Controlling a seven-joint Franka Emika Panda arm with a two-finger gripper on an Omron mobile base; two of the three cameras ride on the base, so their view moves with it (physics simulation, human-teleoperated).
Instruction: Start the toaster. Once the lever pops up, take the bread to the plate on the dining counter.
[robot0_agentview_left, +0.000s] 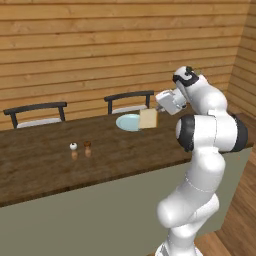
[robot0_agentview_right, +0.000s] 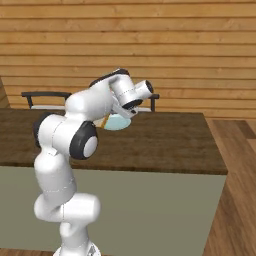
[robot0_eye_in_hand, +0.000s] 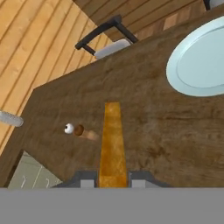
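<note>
My gripper (robot0_agentview_left: 156, 114) is shut on the bread (robot0_agentview_left: 148, 119), a tan toast slice held upright just above the dining counter (robot0_agentview_left: 45, 170). The slice hangs at the right edge of the pale blue plate (robot0_agentview_left: 128, 122). In the hand view the bread (robot0_eye_in_hand: 113, 144) shows edge-on between my fingertips (robot0_eye_in_hand: 87, 180), with the plate (robot0_eye_in_hand: 197, 65) off to the upper right and bare counter wood (robot0_eye_in_hand: 153, 131) beneath the slice. From the right base view, the plate (robot0_agentview_right: 118, 121) peeks out behind my arm, with a sliver of bread (robot0_agentview_right: 105, 121) beside it. The toaster is out of view.
A white shaker (robot0_agentview_left: 73, 146) and a brown shaker (robot0_agentview_left: 87, 144) stand mid-counter, left of the plate. Two dark chairs (robot0_agentview_left: 36, 114) (robot0_agentview_left: 128, 101) sit behind the counter against the wood-plank wall. The counter ends at the right (robot0_agentview_right: 217, 160) over wooden floor.
</note>
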